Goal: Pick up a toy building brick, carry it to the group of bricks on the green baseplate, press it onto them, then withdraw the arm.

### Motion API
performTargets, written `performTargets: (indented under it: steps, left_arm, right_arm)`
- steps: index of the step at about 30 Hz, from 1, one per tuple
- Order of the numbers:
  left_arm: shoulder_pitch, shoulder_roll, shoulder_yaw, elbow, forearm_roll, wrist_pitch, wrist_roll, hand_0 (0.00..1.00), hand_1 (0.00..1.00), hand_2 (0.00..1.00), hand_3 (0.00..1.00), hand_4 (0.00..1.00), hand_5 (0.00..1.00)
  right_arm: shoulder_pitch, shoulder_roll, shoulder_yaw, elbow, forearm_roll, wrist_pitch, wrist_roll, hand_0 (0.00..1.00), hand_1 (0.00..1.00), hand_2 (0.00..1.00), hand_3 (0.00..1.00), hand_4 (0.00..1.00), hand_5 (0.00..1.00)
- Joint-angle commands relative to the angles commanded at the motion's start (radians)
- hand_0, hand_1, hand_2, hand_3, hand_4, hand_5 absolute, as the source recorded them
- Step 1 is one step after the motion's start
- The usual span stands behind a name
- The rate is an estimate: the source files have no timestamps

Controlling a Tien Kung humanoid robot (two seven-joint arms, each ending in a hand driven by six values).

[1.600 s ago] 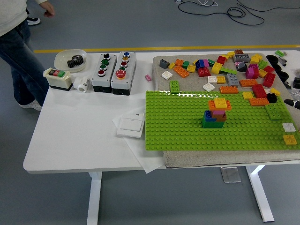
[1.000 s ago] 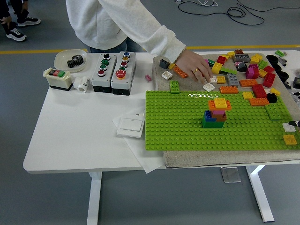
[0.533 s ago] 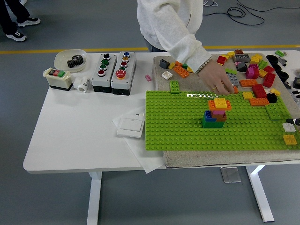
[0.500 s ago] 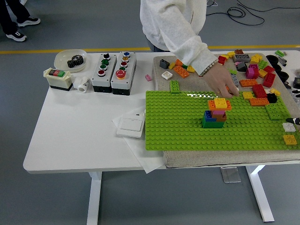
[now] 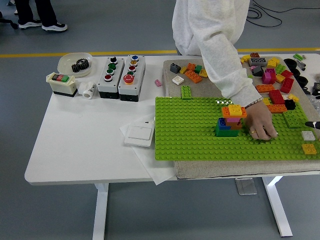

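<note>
Head view: person's hand (image 5: 262, 126) on baseplate (image 5: 190, 130) beside brick stack (image 5: 230, 120); bricks light, rigid, pinch sides; robot hand state can't tell

The white table (image 5: 80, 150) carries a grey mat (image 5: 220, 169) on the right. At far left sit a bowl (image 5: 70, 60), switch boxes (image 5: 121, 77) and, nearer, a white switch (image 5: 139, 135) on paper (image 5: 157, 175).

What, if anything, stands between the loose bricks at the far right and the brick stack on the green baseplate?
A person's hand rests on the green baseplate just right of the brick stack, and the sleeve crosses over the loose bricks behind it, blocking that route.
</note>
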Motion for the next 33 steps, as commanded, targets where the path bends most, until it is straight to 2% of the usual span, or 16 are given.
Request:
performTargets:
  steps: [18, 25, 33]
  left_arm:
    - [0.005, -0.002, -0.01, -0.001, 0.0, 0.011, 0.001, 0.823, 0.806, 0.81, 0.604, 0.677, 0.602]
    - [0.008, -0.001, -0.014, -0.001, 0.0, 0.009, 0.002, 0.822, 0.805, 0.809, 0.602, 0.677, 0.602]
    - [0.008, -0.001, -0.014, -0.001, 0.0, 0.01, 0.003, 0.82, 0.805, 0.809, 0.604, 0.677, 0.602]
  right_arm:
    - [-0.007, -0.002, -0.008, 0.015, -0.021, 0.025, 0.014, 0.793, 0.776, 0.796, 0.835, 0.992, 0.387]
    - [-0.023, -0.005, -0.012, 0.057, -0.036, 0.029, 0.012, 0.768, 0.757, 0.784, 0.817, 0.989, 0.377]
    - [-0.022, 0.0, -0.029, 0.071, -0.049, 0.03, 0.008, 0.753, 0.742, 0.771, 0.806, 0.987, 0.374]
